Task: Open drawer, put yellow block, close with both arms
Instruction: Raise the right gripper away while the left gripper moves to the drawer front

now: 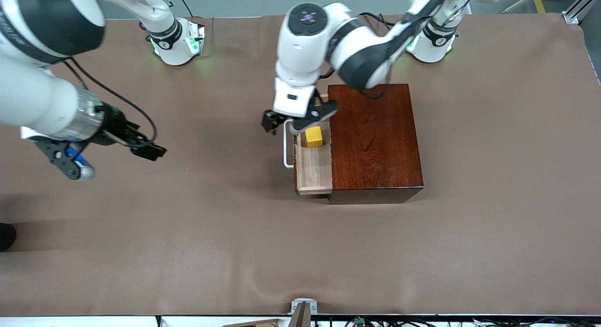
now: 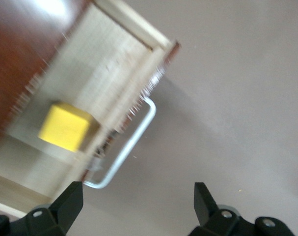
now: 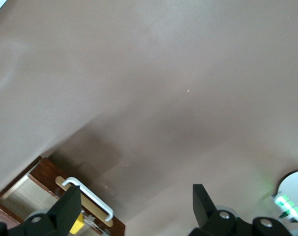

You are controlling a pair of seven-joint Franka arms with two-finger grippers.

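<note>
The reddish-brown box (image 1: 373, 139) stands mid-table with its drawer (image 1: 313, 169) pulled out toward the right arm's end. The yellow block (image 1: 312, 137) lies in the drawer, in the part farther from the front camera. My left gripper (image 1: 298, 118) hangs open and empty over the drawer's white handle (image 1: 286, 151) and the block, touching neither. The left wrist view shows the block (image 2: 67, 127), the handle (image 2: 131, 147) and the open gripper (image 2: 136, 204). My right gripper (image 1: 115, 160) is open and empty over bare table toward the right arm's end. The right wrist view shows it (image 3: 135, 206) and the handle (image 3: 90, 196).
A brown cover (image 1: 300, 252) lies over the whole table. The two green-lit arm bases (image 1: 176, 42) (image 1: 432, 42) stand along the edge farthest from the front camera. A metal bracket (image 1: 303, 308) sits at the nearest edge. A dark object (image 1: 7, 235) shows at the right arm's end.
</note>
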